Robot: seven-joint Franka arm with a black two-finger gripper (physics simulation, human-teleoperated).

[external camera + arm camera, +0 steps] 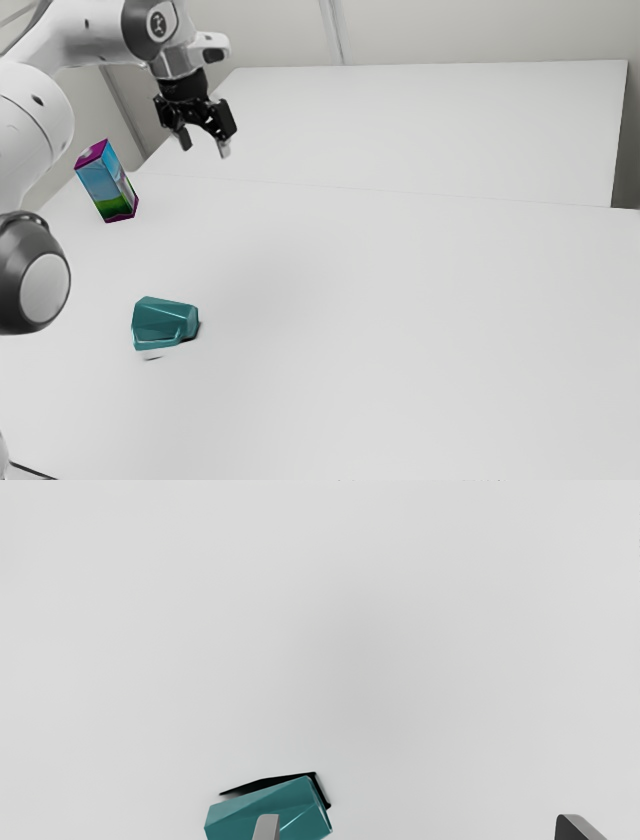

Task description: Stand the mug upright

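Hovering well above the worktop (400, 330), your tool (204, 148) has its fingers spread wide and grips nothing. The teal mug (165, 322) lies on its side on the worktop, still to be righted. In the wrist view, one fingertip (267, 827) overlaps the mug through line of sight, not contact. The raised, parted pose probably serves you as clearance: the tool can be aligned over the mug's body before lowering without knocking it. The patterned carton (107, 182) stands apart from the mug, likely leaving you room for the grasp.
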